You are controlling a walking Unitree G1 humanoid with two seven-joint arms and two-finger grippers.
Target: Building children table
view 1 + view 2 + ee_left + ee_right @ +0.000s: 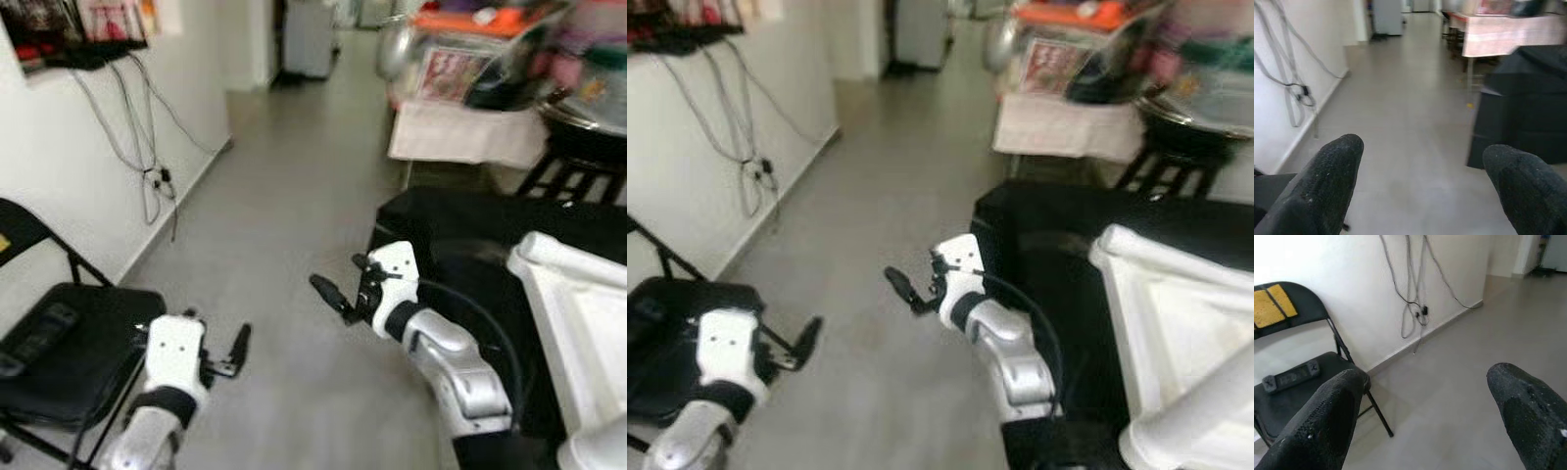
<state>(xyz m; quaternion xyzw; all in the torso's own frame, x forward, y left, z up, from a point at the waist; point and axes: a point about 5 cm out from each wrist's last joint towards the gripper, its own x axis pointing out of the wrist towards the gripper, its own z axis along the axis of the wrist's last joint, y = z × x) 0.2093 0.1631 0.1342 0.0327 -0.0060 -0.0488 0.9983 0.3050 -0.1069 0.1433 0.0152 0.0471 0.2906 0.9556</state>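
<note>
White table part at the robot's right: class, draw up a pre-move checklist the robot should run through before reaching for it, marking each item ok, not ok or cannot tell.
1. Left gripper open and free of any load: ok; its fingers stand wide apart.
2. Right gripper open and free of any load: ok; it is raised over the grey floor.
3. White table part in sight: ok, low at the robot's right, resting on a black surface.
4. Right gripper aimed at the part: not ok; it points toward the wall and the black folding chair.
5. Grasp point on the part: cannot tell; it is cut off at the picture's edge.
</note>
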